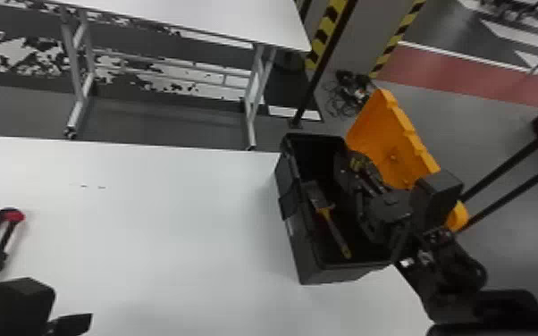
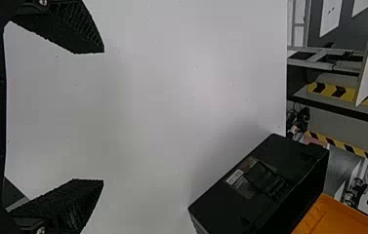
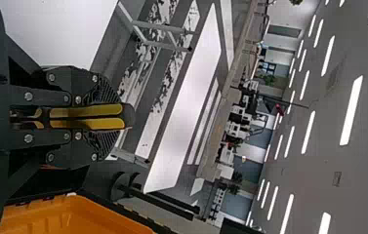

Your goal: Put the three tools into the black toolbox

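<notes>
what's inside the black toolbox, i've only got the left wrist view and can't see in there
Observer: In the head view, a tool with a yellow handle lies inside the black toolbox.
Operator: ok, and is the right hand empty or holding something
Observer: Holding something: in the right wrist view, the right hand has its fingers closed on a black and yellow tool.
</notes>
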